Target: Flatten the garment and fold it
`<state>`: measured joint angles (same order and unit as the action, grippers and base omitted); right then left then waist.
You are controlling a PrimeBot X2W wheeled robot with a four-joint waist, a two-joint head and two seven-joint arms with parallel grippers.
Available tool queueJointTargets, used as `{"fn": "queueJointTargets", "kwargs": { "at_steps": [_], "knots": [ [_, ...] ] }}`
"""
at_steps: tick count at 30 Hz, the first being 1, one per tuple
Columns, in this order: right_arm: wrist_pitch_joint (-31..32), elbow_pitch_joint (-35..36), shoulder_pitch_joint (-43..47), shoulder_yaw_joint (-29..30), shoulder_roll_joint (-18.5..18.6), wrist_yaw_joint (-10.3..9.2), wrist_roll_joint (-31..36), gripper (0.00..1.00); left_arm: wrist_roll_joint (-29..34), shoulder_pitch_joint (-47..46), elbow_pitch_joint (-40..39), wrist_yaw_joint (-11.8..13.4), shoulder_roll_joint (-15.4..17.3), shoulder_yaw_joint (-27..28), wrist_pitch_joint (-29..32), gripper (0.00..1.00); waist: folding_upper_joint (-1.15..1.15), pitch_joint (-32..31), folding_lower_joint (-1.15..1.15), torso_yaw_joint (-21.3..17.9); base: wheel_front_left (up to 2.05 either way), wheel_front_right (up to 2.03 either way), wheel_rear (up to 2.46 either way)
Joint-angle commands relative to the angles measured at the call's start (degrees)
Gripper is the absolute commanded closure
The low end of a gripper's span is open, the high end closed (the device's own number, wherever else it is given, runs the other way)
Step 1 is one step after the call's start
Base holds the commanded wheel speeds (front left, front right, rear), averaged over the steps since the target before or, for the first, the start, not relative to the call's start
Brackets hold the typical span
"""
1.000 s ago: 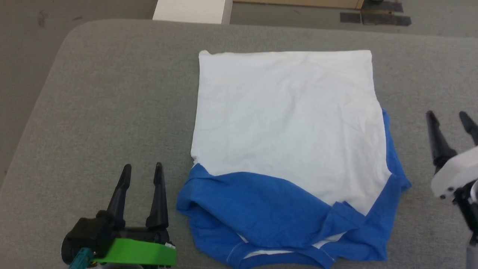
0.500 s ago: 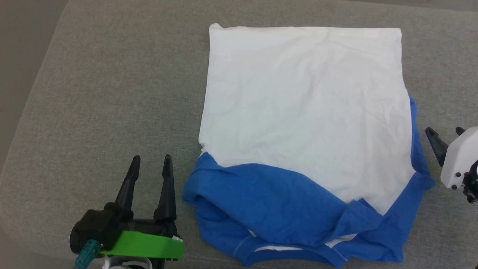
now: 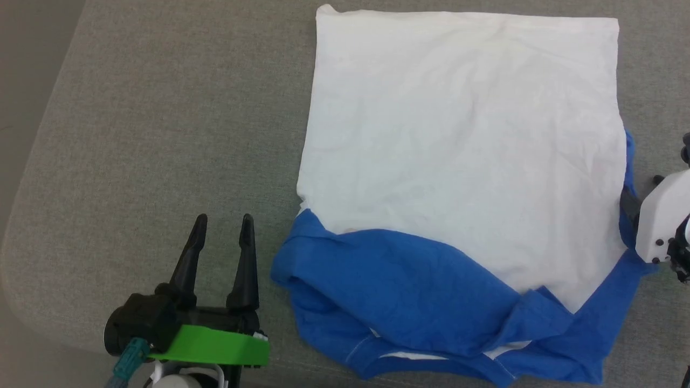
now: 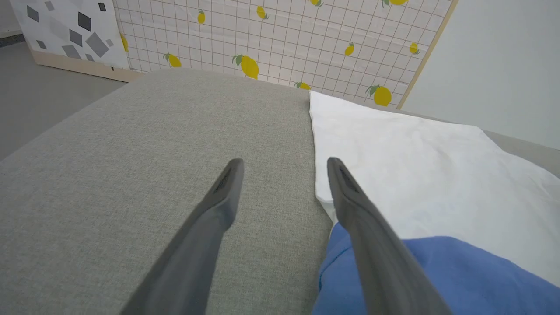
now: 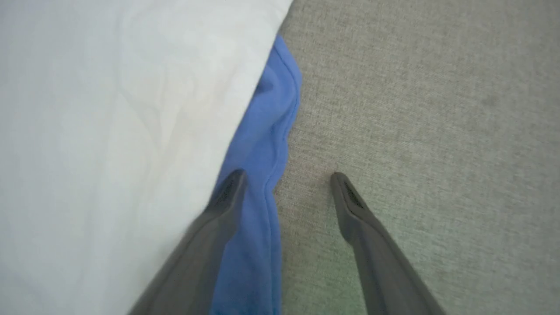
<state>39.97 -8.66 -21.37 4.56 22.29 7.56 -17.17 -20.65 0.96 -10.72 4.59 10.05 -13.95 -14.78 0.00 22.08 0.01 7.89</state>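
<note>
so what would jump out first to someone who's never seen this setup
The garment, a broad white spread of cloth with a rumpled blue part nearest the robot, dominates the grey padded surface. The left pincer sits open just beside its blue corner, and the right pincer is open astride the blue edge on the other side. Beyond the surface, a lemon-print panel stands out.

Broad grey fabric surface point(image 3: 161, 134); lemon-print grid panel point(image 4: 284, 39) behind; grey floor point(image 4: 39, 96).
</note>
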Motion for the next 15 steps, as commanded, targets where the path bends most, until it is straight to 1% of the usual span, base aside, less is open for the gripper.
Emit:
{"fn": "queueJointTargets", "kwargs": {
  "at_steps": [1, 7, 9, 10, 11, 15],
  "knots": [
    [-0.2, -0.3, -1.2, -0.8, 0.6, -0.08, -0.7, 0.00, 0.1, -1.2, 0.0, -0.3, -0.3, 0.0, -0.2, 0.00, 0.00, 0.6, -0.01, 0.5, 0.00, 0.00, 0.00],
    [0.7, -0.8, -2.4, -5.8, 3.8, -0.08, -3.8, 0.00, -0.1, -1.9, 0.3, -0.4, -0.4, -0.3, -0.2, 0.00, 0.00, 2.0, -0.01, 1.1, 0.00, 0.00, 0.00],
    [1.0, -1.4, -2.9, -6.6, 4.5, -0.08, -4.4, 0.59, 0.0, -2.2, 0.4, -0.4, -0.4, -0.4, -0.2, 0.00, 0.00, 2.3, -0.01, 1.3, 0.00, 0.00, 0.00],
    [1.0, -1.6, -3.1, -6.9, 4.8, -0.08, -4.6, 0.83, 0.0, -2.3, 0.4, -0.4, -0.4, -0.4, -0.2, 0.00, 0.00, 2.4, -0.01, 1.4, 0.00, 0.00, 0.00],
    [0.0, -2.2, -3.9, -7.2, 5.5, -0.08, -4.2, 1.00, -0.1, -2.6, 0.5, -0.3, -0.5, -0.4, -0.2, 0.00, 0.00, 2.6, -0.01, 1.6, 0.00, 0.00, 0.00],
    [-2.1, -3.1, -4.7, -6.3, 5.8, -0.08, -2.9, 1.00, -0.3, -2.6, 1.0, -0.3, -0.8, -0.3, -0.2, 0.00, 0.00, 2.0, -0.01, 1.6, 0.00, 0.00, 0.00]
  ]
}}
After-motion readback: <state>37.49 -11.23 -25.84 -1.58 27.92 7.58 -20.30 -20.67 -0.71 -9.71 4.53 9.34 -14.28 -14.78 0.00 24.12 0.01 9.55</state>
